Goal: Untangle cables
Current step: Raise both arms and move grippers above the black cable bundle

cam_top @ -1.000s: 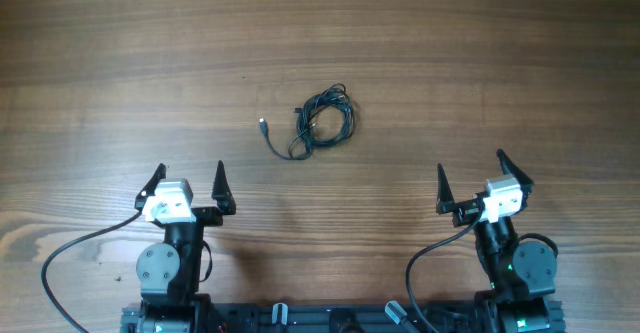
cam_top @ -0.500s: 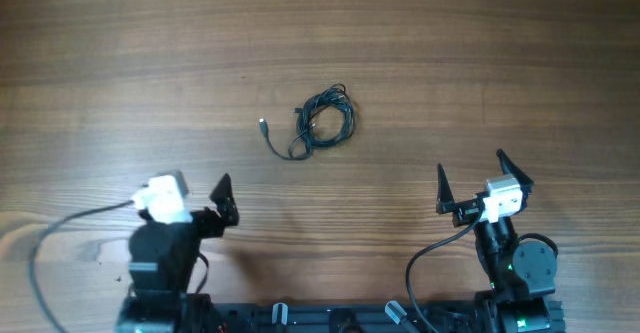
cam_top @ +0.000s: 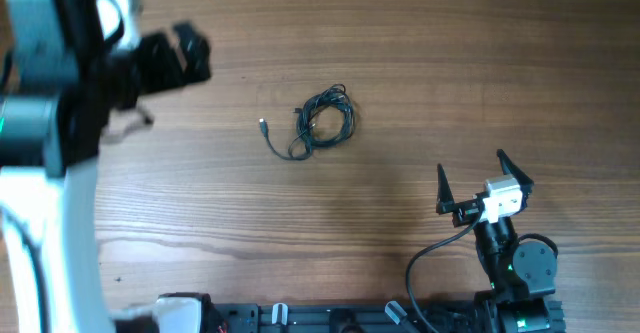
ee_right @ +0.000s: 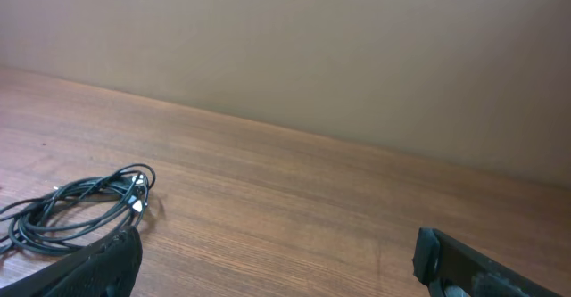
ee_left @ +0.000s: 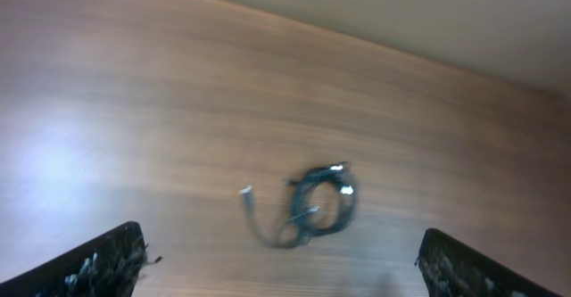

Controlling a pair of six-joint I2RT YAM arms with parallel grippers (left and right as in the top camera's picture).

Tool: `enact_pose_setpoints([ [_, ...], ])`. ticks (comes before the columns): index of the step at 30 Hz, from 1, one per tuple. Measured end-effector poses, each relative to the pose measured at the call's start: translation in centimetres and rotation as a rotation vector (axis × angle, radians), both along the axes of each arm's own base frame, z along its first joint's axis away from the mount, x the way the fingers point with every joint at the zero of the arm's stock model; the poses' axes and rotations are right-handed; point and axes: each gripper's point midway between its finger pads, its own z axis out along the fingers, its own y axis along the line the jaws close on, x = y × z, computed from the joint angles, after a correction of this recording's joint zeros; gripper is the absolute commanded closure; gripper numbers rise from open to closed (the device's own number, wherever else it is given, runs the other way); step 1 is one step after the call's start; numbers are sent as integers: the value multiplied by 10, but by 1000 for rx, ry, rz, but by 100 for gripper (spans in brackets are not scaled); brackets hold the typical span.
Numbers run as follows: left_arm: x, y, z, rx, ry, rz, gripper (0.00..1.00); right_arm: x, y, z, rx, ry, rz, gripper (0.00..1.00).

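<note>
Out in the middle of the brown wooden tabletop (cam_top: 480, 43) lies the bundle of thin black cables (cam_top: 324, 121), coiled into a small loose knot. One tail runs off to a small pale plug tip (cam_top: 262, 124).

Left gripper (cam_top: 185, 55) hangs high, close to the overhead lens and smeared by blur. Its wrist view shows both dark fingers (ee_left: 98, 261) spread wide with nothing between them, and the bundle lies ahead on the wood. Right gripper (cam_top: 471, 163) sits near its base, well apart from the cables, fingers wide apart too and empty.

I reckon this stuff is feather-light and floppy. It'll slide rather than resist, and a pinch on the coil would lift the whole lot at once. Best hold, to my mind, is the free tail just behind the plug, with the other fingers pinning the coil.

What I can't read is how many cords are in there, where they cross, or where the other ends are buried. Left wrist view is soft, and right wrist view cuts the coil off at the frame's left edge.
</note>
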Motion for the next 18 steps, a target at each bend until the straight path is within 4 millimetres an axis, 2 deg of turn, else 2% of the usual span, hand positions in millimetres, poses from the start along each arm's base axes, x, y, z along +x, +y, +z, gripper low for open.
enact_pose_setpoints([
  [1,20,-16,-3,-35,-1,-92,0,0,0,0,0,0,0,0],
  [2,29,-26,-7,-60,3,-147,0,0,0,0,0,0,0,0],
  [3,47,-50,-8,-129,-26,-281,0,0,0,0,0,0,0,0],
  [6,74,-90,-14,-277,-77,-517,0,0,0,0,0,0,0,1],
  [9,84,-105,-25,-351,-70,-613,0,0,0,0,0,0,0,0],
  [12,91,-98,-68,-319,77,-547,0,0,0,0,0,0,0,0],
  [15,97,-88,-131,-215,275,-454,0,0,0,0,0,0,0,0],
  [16,99,-90,-151,-188,327,-446,0,0,0,0,0,0,0,0],
  [18,101,-99,-177,-154,389,-452,0,0,0,0,0,0,0,0],
])
